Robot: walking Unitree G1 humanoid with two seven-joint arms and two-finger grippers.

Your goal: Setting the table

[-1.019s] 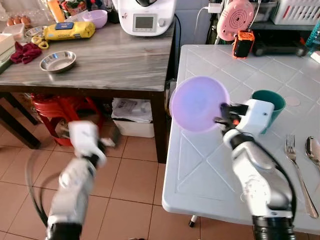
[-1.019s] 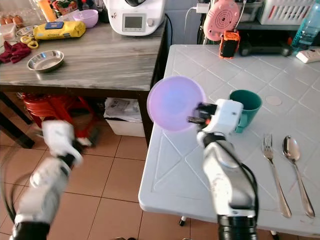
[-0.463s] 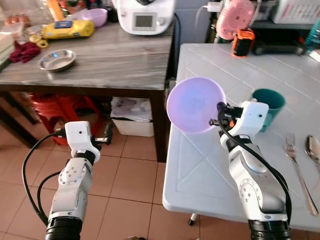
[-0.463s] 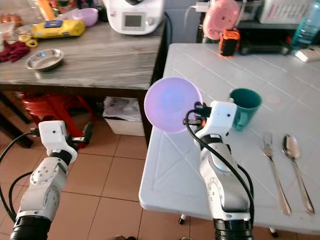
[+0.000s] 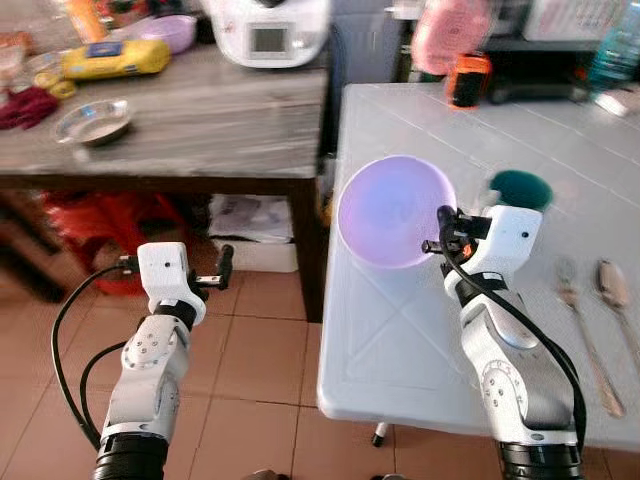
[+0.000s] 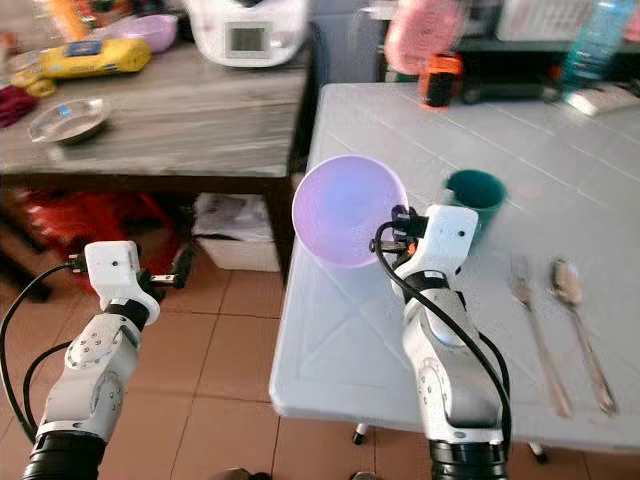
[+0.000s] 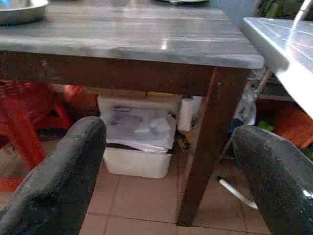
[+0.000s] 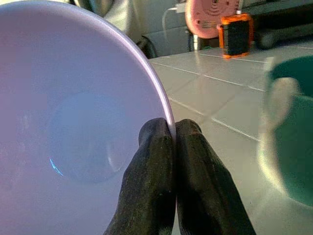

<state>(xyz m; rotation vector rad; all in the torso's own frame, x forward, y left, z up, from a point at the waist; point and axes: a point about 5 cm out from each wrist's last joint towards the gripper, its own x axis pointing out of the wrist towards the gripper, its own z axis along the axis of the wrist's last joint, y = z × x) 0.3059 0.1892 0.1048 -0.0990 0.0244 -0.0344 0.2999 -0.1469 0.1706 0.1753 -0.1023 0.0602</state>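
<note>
Above the white tabletop's [image 5: 400,330] near-left corner, the right tool [image 5: 441,231] pinches the lilac bowl's [image 5: 392,210] rim; next, lower it left of the fork [image 5: 580,320]. Left tool [image 5: 205,280] spread, idle.

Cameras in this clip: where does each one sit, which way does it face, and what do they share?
Left and right eye views: head, looking down at the white table; both arms show.
Left wrist view: along the left gripper's open fingers at the wooden table.
Right wrist view: along the right gripper pinching the purple bowl; the green cup also shows in the eye views.
</note>
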